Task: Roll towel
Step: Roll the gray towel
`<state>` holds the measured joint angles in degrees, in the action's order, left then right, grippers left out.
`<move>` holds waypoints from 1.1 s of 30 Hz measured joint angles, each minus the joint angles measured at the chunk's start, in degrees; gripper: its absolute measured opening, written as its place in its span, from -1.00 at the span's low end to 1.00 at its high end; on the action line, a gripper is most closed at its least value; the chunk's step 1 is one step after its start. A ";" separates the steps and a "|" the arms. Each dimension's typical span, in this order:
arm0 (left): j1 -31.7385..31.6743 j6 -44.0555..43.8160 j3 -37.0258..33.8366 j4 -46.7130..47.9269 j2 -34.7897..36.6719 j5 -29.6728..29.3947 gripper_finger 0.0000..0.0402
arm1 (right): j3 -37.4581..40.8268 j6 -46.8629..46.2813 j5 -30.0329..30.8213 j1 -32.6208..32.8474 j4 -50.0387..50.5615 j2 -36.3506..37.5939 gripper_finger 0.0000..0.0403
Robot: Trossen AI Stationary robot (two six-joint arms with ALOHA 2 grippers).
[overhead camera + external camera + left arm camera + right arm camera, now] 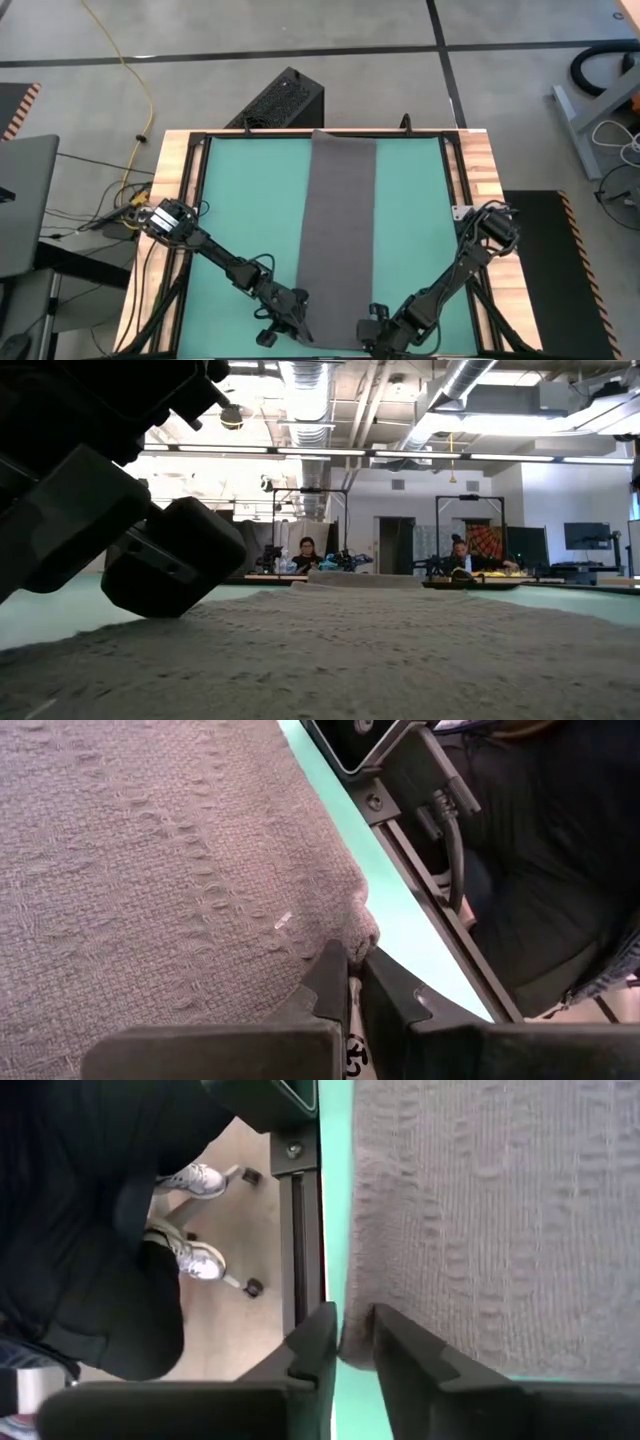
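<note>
The dark grey towel [338, 230] lies flat as a long strip on the green mat, reaching from the far edge to the near edge. My left gripper [298, 322] is at its near-left corner, shut on it [352, 970]. My right gripper [375, 328] is at the near-right corner. Its fingers stand a little apart [355, 1330], one on either side of that corner. In the low view the towel [380, 650] fills the foreground. My left gripper pinches the towel's near-left corner [352, 942] between its two fingers, slanting down from the far-left. The cloth around the corner bunches slightly, and the rest lies on the mat. My right gripper has the near-right corner [356, 1342] in its gap; whether the fingers touch it, I cannot tell.
The green mat [240, 200] lies bare on both sides of the towel, inside a wooden table frame [175, 160]. A black box [285, 100] stands beyond the far edge. A person's legs and shoes [190, 1250] show past the near edge.
</note>
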<state>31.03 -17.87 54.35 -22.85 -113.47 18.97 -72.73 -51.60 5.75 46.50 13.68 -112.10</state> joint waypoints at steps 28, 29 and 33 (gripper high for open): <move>-0.22 8.83 0.07 10.51 9.35 -10.45 -1.00 | -0.04 8.01 22.84 9.87 5.30 4.00 -0.62; -0.22 8.81 0.07 10.49 9.35 -10.42 -1.00 | -0.07 9.32 22.86 10.03 5.36 4.00 -0.62; -0.28 8.70 0.07 10.22 9.35 -10.42 -1.00 | -0.07 16.16 22.82 10.07 5.32 4.00 -0.62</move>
<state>30.74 -9.17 54.41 -12.63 -104.12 8.55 -72.79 -35.44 28.58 56.57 19.00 -108.09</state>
